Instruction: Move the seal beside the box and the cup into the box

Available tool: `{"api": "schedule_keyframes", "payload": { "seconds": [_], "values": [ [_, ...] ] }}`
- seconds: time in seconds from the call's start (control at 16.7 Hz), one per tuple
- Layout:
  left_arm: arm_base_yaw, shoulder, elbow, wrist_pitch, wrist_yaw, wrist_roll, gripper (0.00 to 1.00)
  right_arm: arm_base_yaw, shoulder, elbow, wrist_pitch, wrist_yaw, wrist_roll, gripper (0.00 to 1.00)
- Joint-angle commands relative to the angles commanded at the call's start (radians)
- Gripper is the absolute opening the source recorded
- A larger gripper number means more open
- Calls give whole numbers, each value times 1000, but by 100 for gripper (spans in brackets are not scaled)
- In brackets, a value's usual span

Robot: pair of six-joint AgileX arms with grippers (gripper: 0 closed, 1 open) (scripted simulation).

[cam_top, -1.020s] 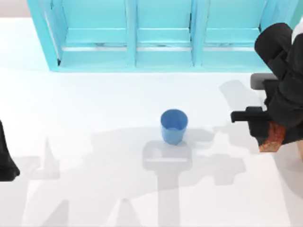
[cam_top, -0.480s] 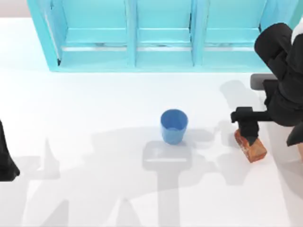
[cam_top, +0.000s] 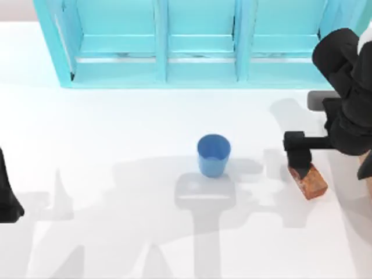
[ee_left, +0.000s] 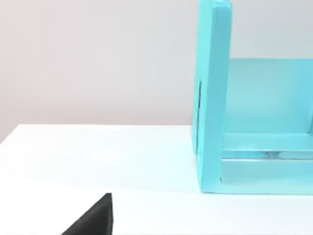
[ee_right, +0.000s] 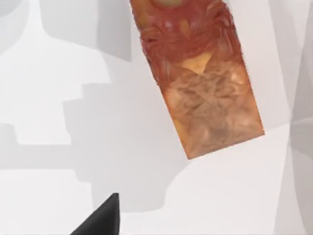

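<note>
Reddish-brown mottled seal (cam_top: pixel 310 182) lies flat on table (cam_top: pixel 116 145).

right arm (cam_top: pixel 346 93): matte black, bulky rounded links | left arm (cam_top: pixel 7 197): black

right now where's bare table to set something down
Widest free patch: from the cup leftward to the parked left arm. The front strip below the cup is bare too. Crowded: right edge, where the right gripper sits over the seal, and along the turquoise shelf.

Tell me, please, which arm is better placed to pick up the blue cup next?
Probably the right: its gripper hovers at the seal, nearer the cup than the left arm, parked at the table's left edge.
</note>
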Motion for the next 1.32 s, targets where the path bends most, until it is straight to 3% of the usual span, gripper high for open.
{"api": "schedule_keyframes", "payload": {
  "seconds": [0.18,0.66,1.08,1.32],
  "values": [
    [0,0,0,0,0,0,100,3,-3,40,-40,-2,0,100],
    [0,0,0,0,0,0,100,-4,-41,329,-375,0,-4,100],
    [0,0,0,0,0,0,100,8,-26,358,-389,0,4,100],
    [0,0,0,0,0,0,100,82,131,515,-393,1,86,100]
  ]
}}
